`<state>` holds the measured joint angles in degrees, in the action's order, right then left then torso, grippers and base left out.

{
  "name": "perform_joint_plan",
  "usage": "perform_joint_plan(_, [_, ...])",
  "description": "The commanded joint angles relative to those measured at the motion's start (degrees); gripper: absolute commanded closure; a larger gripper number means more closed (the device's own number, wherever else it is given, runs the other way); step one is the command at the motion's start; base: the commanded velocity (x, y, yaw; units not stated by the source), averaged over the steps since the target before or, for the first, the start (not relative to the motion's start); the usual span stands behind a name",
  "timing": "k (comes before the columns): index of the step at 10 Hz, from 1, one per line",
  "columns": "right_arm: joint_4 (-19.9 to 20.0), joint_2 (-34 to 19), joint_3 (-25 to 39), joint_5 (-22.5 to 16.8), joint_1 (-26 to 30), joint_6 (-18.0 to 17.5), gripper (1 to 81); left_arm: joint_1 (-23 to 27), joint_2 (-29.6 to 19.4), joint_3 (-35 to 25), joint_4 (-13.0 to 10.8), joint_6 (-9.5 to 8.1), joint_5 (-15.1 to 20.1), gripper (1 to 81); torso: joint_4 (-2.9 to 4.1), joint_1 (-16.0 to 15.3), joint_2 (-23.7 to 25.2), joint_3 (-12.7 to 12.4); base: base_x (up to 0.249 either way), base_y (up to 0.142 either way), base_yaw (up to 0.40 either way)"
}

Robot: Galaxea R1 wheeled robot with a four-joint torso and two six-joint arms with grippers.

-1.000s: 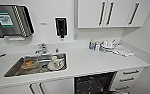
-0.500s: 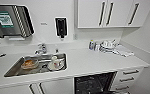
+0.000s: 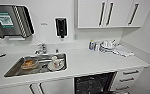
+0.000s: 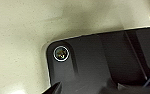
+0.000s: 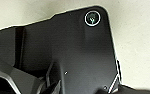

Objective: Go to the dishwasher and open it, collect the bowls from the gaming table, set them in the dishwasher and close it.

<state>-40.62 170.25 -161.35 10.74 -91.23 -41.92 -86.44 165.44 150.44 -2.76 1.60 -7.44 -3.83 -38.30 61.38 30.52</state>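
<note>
The dishwasher [image 3: 94, 83] sits under the white counter, right of the sink, and stands open with its dark inside and racks showing. The bowls and the gaming table are out of view. In both wrist views the robot's dark plate hangs over a pale speckled floor [image 4: 21, 37], and I cannot make out how either gripper stands.
A steel sink [image 3: 37, 65] holds a dish with something orange and white crockery. More white crockery and bottles [image 3: 104, 46] stand at the back right of the counter [image 3: 91, 61]. White drawers [image 3: 129, 77] are right of the dishwasher, with wall cabinets [image 3: 108, 12] above.
</note>
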Motion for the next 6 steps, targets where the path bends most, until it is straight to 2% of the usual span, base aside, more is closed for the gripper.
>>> perform_joint_plan(1, [0.01, 0.11, -0.7, -5.37, 0.92, 0.53, 1.0, 0.09, 5.51, 8.2, 1.35, 0.69, 2.95, 1.0, 0.0, 0.0, 0.0, 0.0, 0.0, 0.0, 0.0])
perform_joint_plan(5, [0.1, 1.51, -0.52, -7.57, 1.36, 0.61, 1.0, 0.35, 7.36, 9.17, 1.26, 0.78, 3.13, 1.0, 0.0, 0.0, 0.0, -0.05, 0.0, 0.0, 0.0])
perform_joint_plan(6, [0.01, 1.78, -0.62, -7.75, 1.44, 0.7, 1.0, 0.44, 7.63, 9.17, 1.26, 0.78, 3.13, 1.0, 0.0, 3.72, -5.75, -0.07, 0.0, 0.0, 0.0])
